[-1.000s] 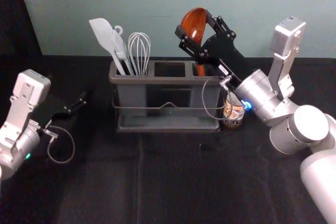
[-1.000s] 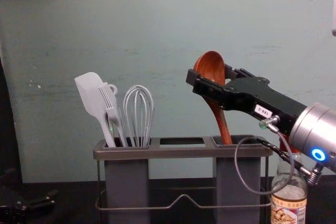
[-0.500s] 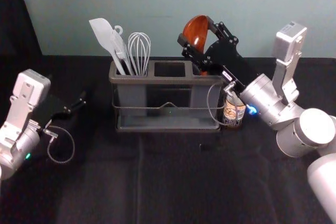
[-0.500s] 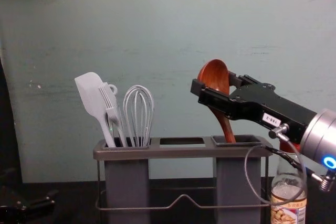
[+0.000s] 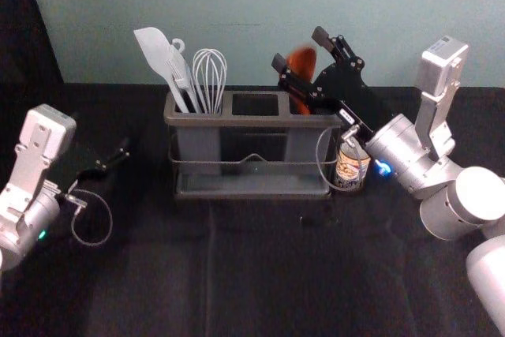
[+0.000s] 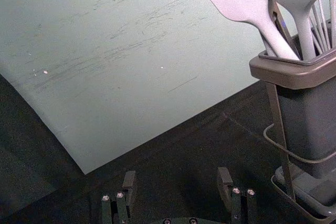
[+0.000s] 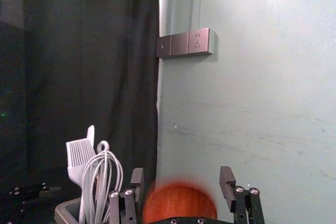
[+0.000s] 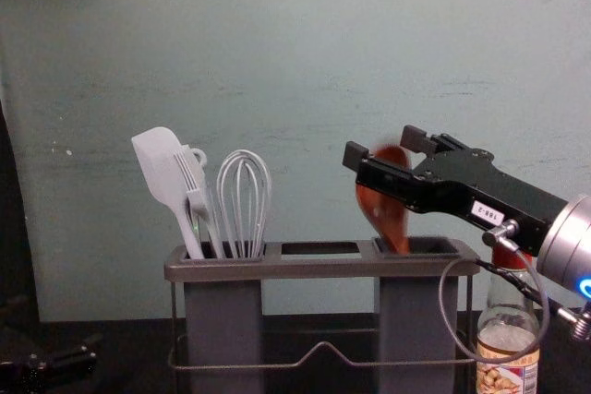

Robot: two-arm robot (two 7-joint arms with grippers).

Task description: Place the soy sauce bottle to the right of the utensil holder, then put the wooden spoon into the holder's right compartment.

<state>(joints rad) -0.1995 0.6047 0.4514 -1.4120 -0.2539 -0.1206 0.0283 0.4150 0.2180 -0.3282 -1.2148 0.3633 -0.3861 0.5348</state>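
The black worktop (image 5: pixel 260 274), its surface creased like cloth with a long fold running toward the front, carries the dark gray utensil holder (image 5: pixel 245 121), standing upright toward the back, and the soy sauce bottle (image 5: pixel 348 170), upright just beside the holder's right end.

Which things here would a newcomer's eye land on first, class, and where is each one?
Probably the red-brown spoon, standing in the holder's right compartment, with the black right gripper open around its bowl. Next come the pale spatula and whisk, sticking up from the left compartment. The bottle's bright label also draws notice, just right of the holder.
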